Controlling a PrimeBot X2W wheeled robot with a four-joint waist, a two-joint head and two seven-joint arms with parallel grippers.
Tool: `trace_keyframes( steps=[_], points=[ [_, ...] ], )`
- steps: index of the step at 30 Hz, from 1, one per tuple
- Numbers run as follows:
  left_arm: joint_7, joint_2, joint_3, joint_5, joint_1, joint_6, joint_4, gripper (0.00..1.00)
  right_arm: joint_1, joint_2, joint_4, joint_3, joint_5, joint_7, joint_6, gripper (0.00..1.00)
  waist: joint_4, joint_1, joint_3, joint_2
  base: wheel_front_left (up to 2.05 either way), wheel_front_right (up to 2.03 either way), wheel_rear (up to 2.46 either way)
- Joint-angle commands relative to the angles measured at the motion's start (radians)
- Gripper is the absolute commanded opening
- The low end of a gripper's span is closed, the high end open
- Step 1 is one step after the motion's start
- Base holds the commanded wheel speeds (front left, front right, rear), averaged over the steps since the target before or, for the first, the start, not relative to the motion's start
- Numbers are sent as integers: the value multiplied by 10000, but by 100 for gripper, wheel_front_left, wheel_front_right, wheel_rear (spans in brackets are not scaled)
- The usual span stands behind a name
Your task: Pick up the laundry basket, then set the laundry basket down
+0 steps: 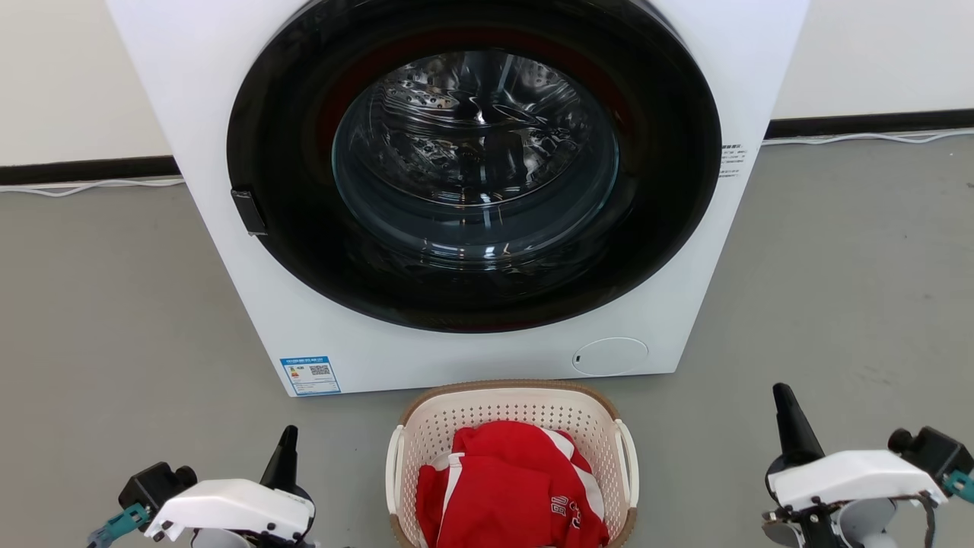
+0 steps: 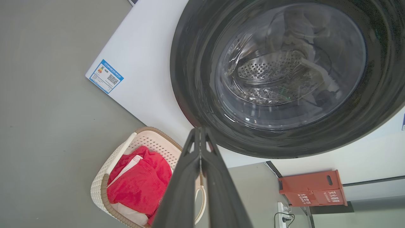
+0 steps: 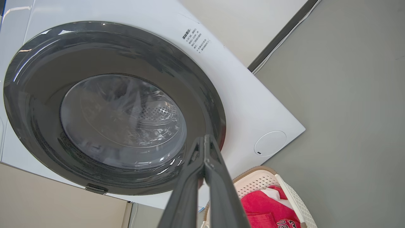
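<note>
A laundry area: front-loading washing machine (image 1: pixel 472 190) on grey floor (image 1: pixel 99 304), basket of clothes (image 1: pixel 510 472) before it.

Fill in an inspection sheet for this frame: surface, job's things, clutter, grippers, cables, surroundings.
Surface: grey floor, smooth.
Job's things: laundry basket stands on the floor just in front of the washing machine, between the two grippers and untouched; a red and white garment lies in it.
Clutter: red box against the wall, beside the machine.
Grippers: left gripper and right gripper are both shut and empty, one on each side of the basket and apart from it.
Cables: white cable along the wall's foot; power strip with a plug near the red box.
Surroundings: white machine with its round dark door apparently shut; pale wall behind.
</note>
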Motion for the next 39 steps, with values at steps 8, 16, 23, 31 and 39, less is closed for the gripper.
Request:
trace_keyframes(
  steps=[8,16,23,31,39],
  points=[
    [233,47,426,-904,-156,-243,-563,0,-43,-2,-561,-2,1136,265,46,0,-1,-1,18,-1,0,0,0],
    [462,4,626,-1691,-126,-388,-808,0,11,32,-795,-94,2128,494,50,0,-1,-1,35,-1,0,0,0],
    [692,-40,826,-2482,-96,-533,-1053,0,65,66,-1029,-186,3125,724,55,0,-2,-1,53,-1,0,0,0],
    [922,-83,1027,-3272,-66,-678,-1299,0,118,100,-1264,-278,4121,954,59,0,-2,-1,71,-1,0,0,0],
    [1151,-126,1227,-4059,-36,-823,-1543,0,172,134,-1497,-369,5113,1183,64,0,-3,-1,89,-1,0,0,0]
  ],
)
